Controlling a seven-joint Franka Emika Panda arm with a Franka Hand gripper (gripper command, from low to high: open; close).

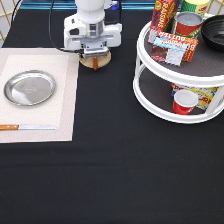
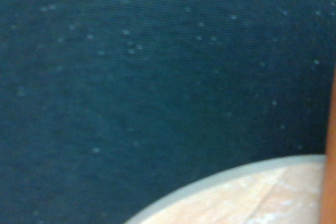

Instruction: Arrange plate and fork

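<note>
The round silver plate (image 1: 30,88) lies on the pale placemat (image 1: 67,95) at the exterior view's left. My gripper (image 1: 95,57) is low at the exterior view's top centre, right over the small tan wooden coaster (image 1: 101,62). A short orange-brown piece (image 1: 95,65) shows under the hand on the coaster; it may be the fork's handle. Its tines are hidden. The wrist view shows the coaster's rim (image 2: 225,185) on black cloth and an orange-brown strip (image 2: 330,190) at the frame's edge.
A wooden-handled knife (image 1: 27,127) lies on the placemat below the plate. A white two-tier turntable (image 1: 150,92) at the exterior view's right holds cans, snack packs, a black bowl and a red cup (image 1: 185,102). Black cloth covers the table.
</note>
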